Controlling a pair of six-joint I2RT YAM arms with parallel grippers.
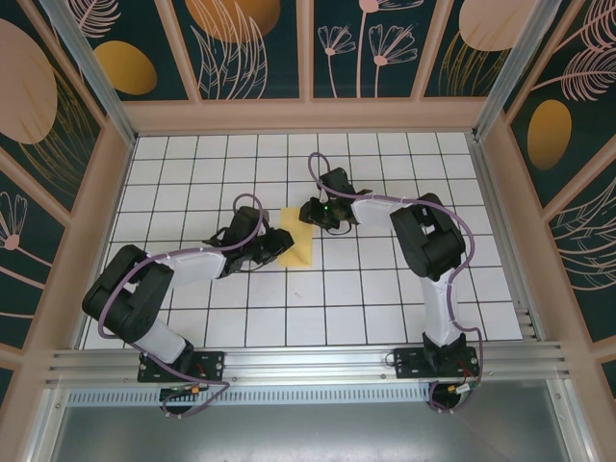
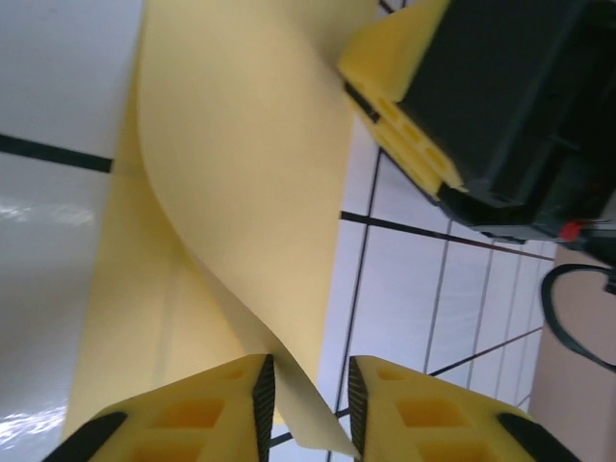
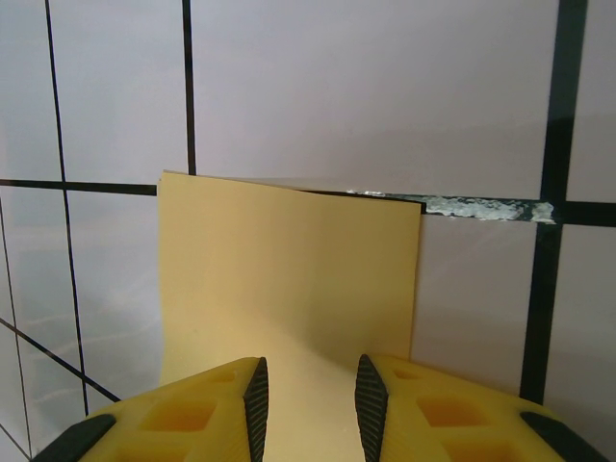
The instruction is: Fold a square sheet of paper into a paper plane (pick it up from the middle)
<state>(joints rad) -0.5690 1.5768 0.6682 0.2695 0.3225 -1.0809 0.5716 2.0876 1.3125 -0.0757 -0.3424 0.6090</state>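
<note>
Paper [image 1: 297,244] lies in the middle of the table [image 1: 385,308], a yellow strip longer than wide, a bit skewed to the grid, between my two grippers. My left gripper [image 1: 270,247] is low at its left edge, arm stretched in from the near left. My right gripper [image 1: 317,214] sits at its far end, arm bent in from the right. Left wrist view: my left jaws are apart, with a clear gap between the yellow fingers [image 2: 226,404], not clamped. A corner of the paper [image 2: 241,154] runs into that gap and neither pad visibly presses it. Here the paper is in two layers: a lower one flat on the tile, an upper one curling up and over it in a loose bend. One of my right fingers [image 2: 399,120] shows at the top of this view, down at the paper's far end, black body behind it; touching or just above, cannot tell. Right wrist view: my right jaws are also apart, a gap between the fingers [image 3: 433,409], gripping nothing. The paper [image 3: 289,279] runs toward me into that gap, below the tips. Its far edge is straight, close along a black grid line; its right edge is straight too; its left side lifts a little near the fingers. Whether my right tips touch the paper, cannot tell.
</note>
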